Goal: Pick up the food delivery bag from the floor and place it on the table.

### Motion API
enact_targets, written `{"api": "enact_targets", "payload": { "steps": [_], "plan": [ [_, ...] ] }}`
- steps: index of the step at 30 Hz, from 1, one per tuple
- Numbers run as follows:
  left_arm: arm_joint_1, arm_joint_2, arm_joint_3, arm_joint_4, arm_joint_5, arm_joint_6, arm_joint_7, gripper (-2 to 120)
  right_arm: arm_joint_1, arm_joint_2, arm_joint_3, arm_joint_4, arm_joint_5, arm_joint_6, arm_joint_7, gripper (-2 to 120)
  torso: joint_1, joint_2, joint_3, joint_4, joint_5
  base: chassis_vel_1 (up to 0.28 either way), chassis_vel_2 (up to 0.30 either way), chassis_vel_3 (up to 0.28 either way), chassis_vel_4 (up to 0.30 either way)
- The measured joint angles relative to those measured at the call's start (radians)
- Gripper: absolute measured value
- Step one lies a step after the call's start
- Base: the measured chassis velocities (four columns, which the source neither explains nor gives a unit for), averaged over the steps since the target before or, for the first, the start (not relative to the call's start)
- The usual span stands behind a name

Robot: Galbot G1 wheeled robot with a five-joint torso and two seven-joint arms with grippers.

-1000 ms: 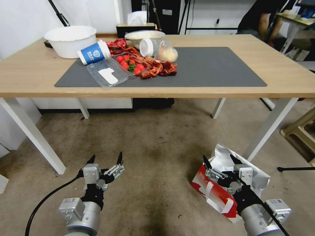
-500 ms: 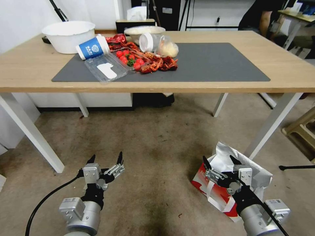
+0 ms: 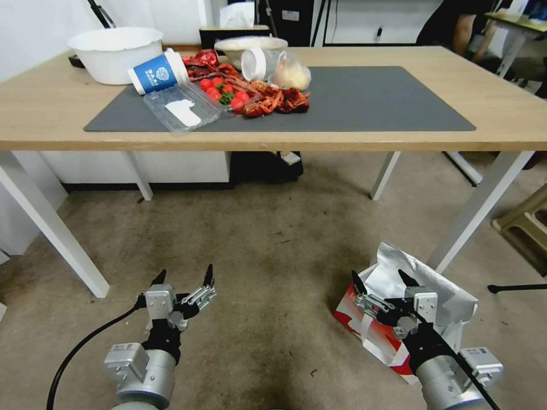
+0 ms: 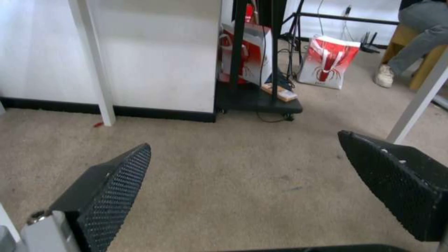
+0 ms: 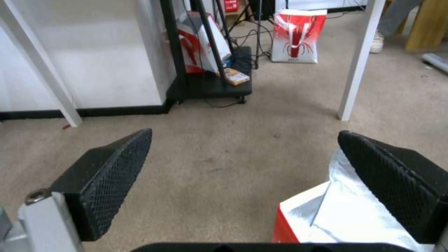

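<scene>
Over the food delivery bag [image 3: 436, 279], right claw [image 3: 383, 280] spread wide, left claw [image 3: 183, 276] likewise, above floor [image 3: 273, 239].

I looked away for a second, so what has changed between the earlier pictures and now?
Only the head camera's view shifted, so the light-wood table sits higher in view. Both grippers, left gripper and right gripper, stayed open and low, the right over the white-and-red foil-lined delivery bag, still on the brownish carpet.
</scene>
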Motion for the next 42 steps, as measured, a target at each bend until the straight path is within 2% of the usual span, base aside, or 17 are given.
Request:
{"api": "enact_targets", "payload": {
  "steps": [20,35,42],
  "plan": [
    [-0.002,-0.001,0.0,0.007,0.0,-0.01,0.0,100,0.002,-0.001,0.0,-0.006,0.003,0.0,-0.002,100,-0.012,-0.075,-0.062,0.0,0.0,0.0,0.0,0.0,0.0],
    [-0.003,-0.002,0.0,0.008,-0.002,-0.014,0.001,100,0.002,-0.002,0.001,-0.008,0.003,0.0,-0.002,100,-0.017,-0.138,-0.12,0.0,0.0,0.0,0.0,0.0,0.0],
    [-0.003,-0.002,0.0,0.008,-0.002,-0.014,0.001,100,0.002,-0.001,0.001,-0.009,0.003,0.0,-0.002,100,-0.019,-0.148,-0.12,0.0,0.0,0.0,0.0,0.0,0.0]
  ]
}}
